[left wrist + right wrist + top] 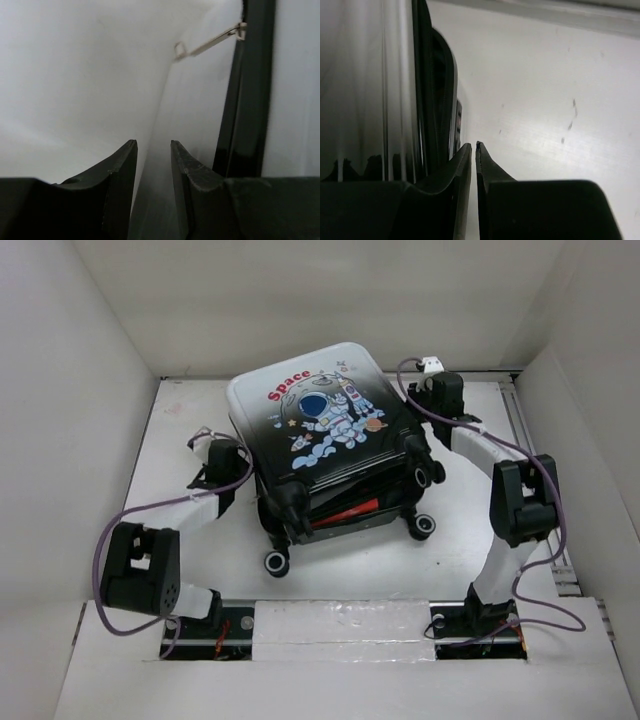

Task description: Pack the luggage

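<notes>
The luggage (320,410) lies flat mid-table, astronaut print and red "Space" facing up. Its lid is slightly ajar at the near end, where something red (355,510) shows in the gap. My left gripper (235,458) is at the case's left side. In the left wrist view its jaws (152,142) stand a little open with nothing between them, beside the case's black edge (247,100) and below a metal zipper pull (207,44). My right gripper (401,409) is against the right side. Its fingers (474,144) are shut to a thin slit next to the shell (370,90), with nothing between them.
Four caster wheels (275,562) (422,525) stick out at the case's near end. White walls box in the table on the left, back and right. A metal rail (520,430) runs along the right edge. Purple cables loop beside both arms.
</notes>
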